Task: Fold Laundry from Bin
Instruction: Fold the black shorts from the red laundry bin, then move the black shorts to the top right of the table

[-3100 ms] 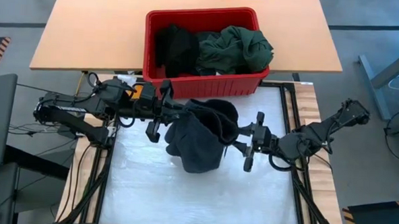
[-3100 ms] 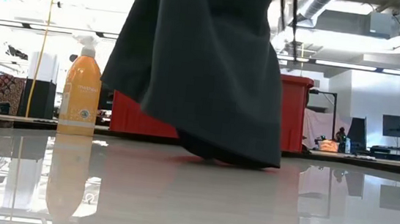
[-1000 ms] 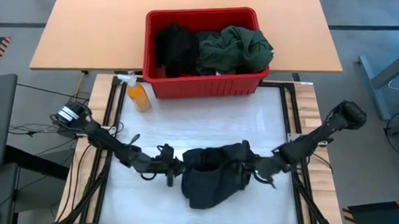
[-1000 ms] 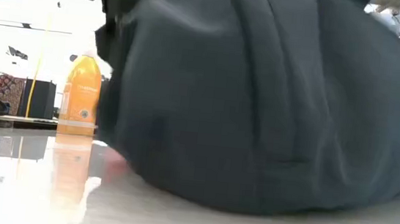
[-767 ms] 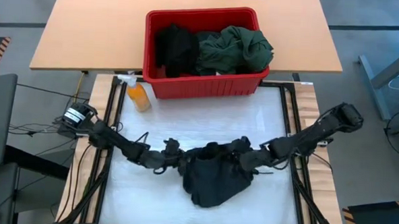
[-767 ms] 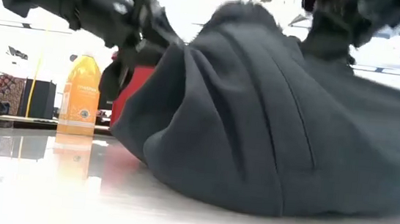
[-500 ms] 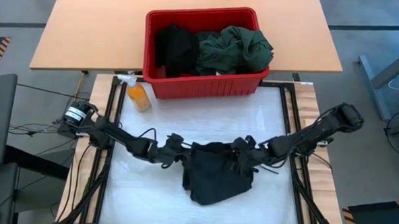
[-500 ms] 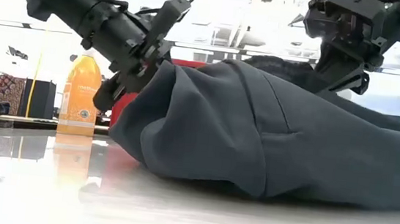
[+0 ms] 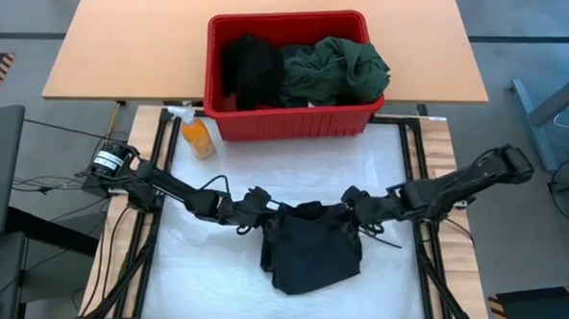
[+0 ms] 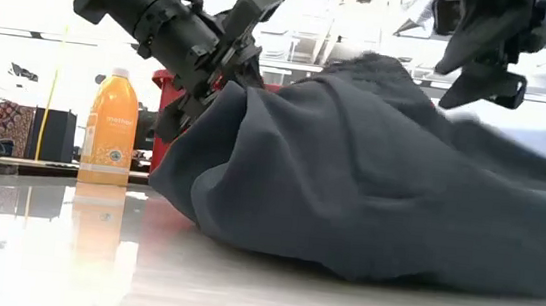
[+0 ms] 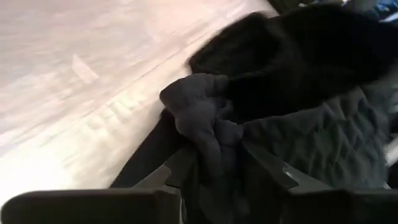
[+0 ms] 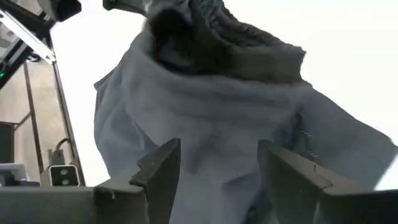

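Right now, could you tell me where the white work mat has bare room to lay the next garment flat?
The white mat is bare along its near edge and in the strip between the red bin and the arms. The middle is crowded: the dark garment lies there with the left claw and right claw at its top corners. The orange spray bottle takes the far-left corner.

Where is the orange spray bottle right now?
In the high view, the orange spray bottle stands at the table's left, beside the red bin's front-left corner.
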`<action>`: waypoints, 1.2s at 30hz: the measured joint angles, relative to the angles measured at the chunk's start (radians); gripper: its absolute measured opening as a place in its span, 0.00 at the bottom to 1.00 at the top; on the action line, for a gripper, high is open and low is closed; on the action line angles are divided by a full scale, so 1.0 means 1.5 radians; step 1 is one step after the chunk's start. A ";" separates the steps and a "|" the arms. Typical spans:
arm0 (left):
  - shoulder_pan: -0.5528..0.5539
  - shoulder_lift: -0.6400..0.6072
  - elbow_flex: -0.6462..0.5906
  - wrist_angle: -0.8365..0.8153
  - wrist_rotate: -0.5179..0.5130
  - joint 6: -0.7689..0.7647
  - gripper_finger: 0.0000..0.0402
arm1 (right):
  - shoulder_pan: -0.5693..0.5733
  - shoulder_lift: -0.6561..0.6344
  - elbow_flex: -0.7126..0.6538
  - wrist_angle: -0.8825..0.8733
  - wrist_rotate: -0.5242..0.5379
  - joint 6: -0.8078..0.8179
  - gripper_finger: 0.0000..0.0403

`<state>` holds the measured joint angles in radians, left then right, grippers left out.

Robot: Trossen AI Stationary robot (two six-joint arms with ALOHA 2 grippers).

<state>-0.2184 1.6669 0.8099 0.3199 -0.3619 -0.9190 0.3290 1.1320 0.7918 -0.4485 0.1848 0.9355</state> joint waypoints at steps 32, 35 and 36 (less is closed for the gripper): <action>-0.028 -0.224 0.011 -0.320 0.033 0.125 0.40 | 0.029 0.432 0.001 0.695 0.018 -0.124 0.06; -0.037 -0.224 0.011 -0.339 0.033 0.145 0.40 | 0.014 0.495 0.001 0.738 0.032 -0.062 0.07; -0.040 -0.224 0.011 -0.342 0.034 0.152 0.40 | 0.009 0.514 0.001 0.750 0.036 -0.046 0.07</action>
<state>-0.2777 1.3312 0.8257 -0.1925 -0.3108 -0.6911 0.3422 1.9030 0.7929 0.6763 0.2383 0.8672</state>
